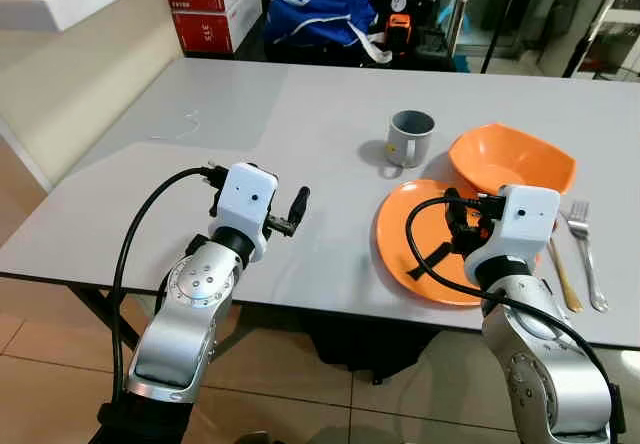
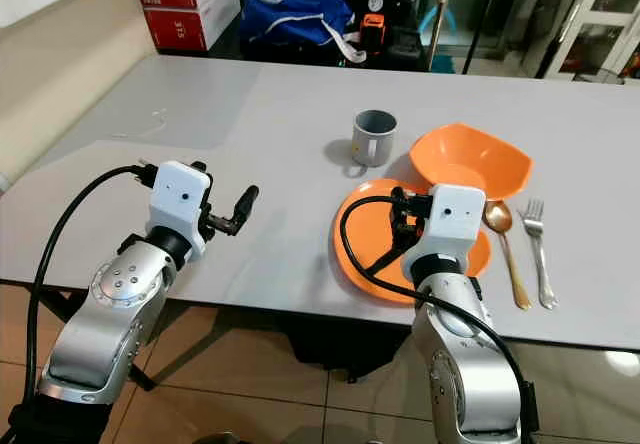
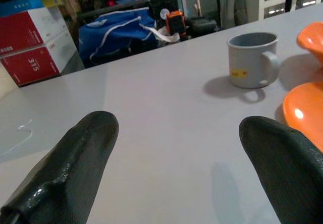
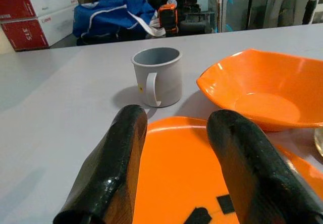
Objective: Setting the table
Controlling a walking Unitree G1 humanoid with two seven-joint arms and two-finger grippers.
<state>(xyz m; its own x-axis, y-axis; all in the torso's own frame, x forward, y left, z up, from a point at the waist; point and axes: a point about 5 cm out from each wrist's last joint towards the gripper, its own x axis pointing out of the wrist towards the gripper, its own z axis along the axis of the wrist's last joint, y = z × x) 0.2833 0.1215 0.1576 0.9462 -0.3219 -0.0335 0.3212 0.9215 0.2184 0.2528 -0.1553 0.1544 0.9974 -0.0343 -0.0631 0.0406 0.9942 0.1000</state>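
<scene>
On the far left, beyond the grey table (image 1: pixel 300 114), red cardboard boxes (image 1: pixel 212 4) are sitting on a raised surface, with a blue bag (image 1: pixel 320 12) lying just to their right. Nearer the robot, the left gripper (image 1: pixel 296 210) is hovering over bare tabletop close to the near edge, well apart from the dishes. In the left wrist view its two black fingers (image 3: pixel 75 163) are standing wide apart with nothing between them.

Further right, a grey mug (image 1: pixel 410 138) is standing upright on the table, its handle facing the robot. Just beside it on the right, an orange bowl (image 1: pixel 512 160) is resting upright. In front of the mug and bowl, an orange plate (image 1: pixel 410 239) is lying flat near the table's edge, its far rim reaching to or slightly under the bowl.

The right gripper (image 2: pixel 402 219) is hanging over this plate. In the right wrist view its fingers (image 4: pixel 113 168) are parted, holding nothing, with the plate's surface showing between them and the mug and bowl beyond.

To the right of the plate, a gold spoon (image 2: pixel 506 249) is lying with its bowl end away from the robot, and a silver fork (image 2: pixel 538 249) is lying just beside it, tines pointing the same way. The two are running roughly parallel, close together but not touching.
</scene>
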